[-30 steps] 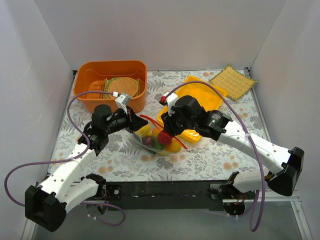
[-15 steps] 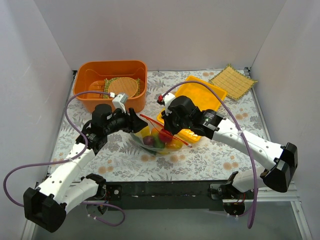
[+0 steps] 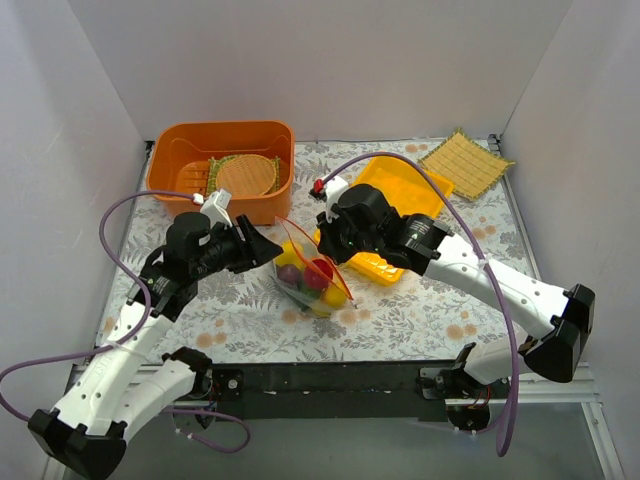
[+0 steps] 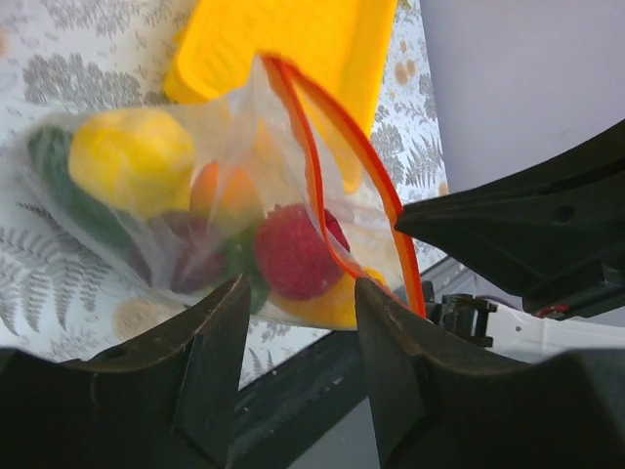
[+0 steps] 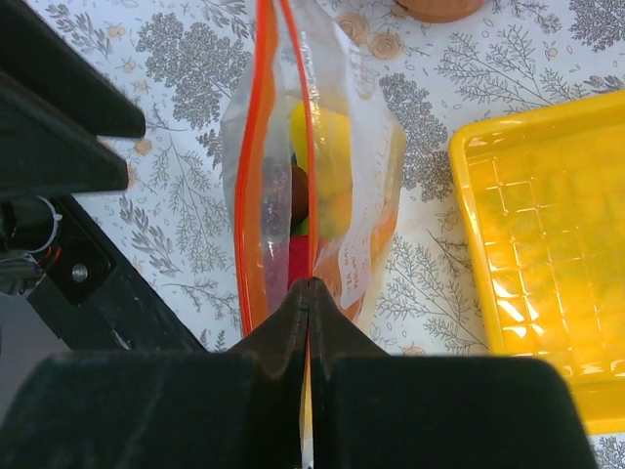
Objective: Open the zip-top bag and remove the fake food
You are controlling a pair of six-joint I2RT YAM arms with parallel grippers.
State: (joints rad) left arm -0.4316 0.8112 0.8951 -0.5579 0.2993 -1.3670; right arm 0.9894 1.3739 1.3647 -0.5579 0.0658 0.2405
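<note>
The clear zip-top bag (image 3: 312, 275) stands tilted on the flowered cloth, its orange-red zip strip (image 5: 256, 147) parted a little. Inside show the fake food pieces: a red one (image 4: 291, 252), a yellow one (image 4: 132, 156), and orange, green and dark purple ones. From above and to the right, my right gripper (image 3: 334, 252) is shut on one side of the strip at the bag's mouth (image 5: 310, 285). My left gripper (image 3: 274, 250) sits just left of the bag, open, its fingers (image 4: 220, 332) apart with nothing between them; the strip's near end runs just past the right fingertip.
A yellow plastic tray (image 3: 405, 190) lies right behind the bag, under the right arm. An orange bin (image 3: 170, 150) at the back left holds a round woven mat (image 3: 247, 173). A square straw mat (image 3: 465, 162) lies at the back right corner.
My left gripper has opened, let go of the bag's mouth and drawn back to the left. My right gripper has shut on the zip strip, and the bag now stands more upright with a wider mouth.
</note>
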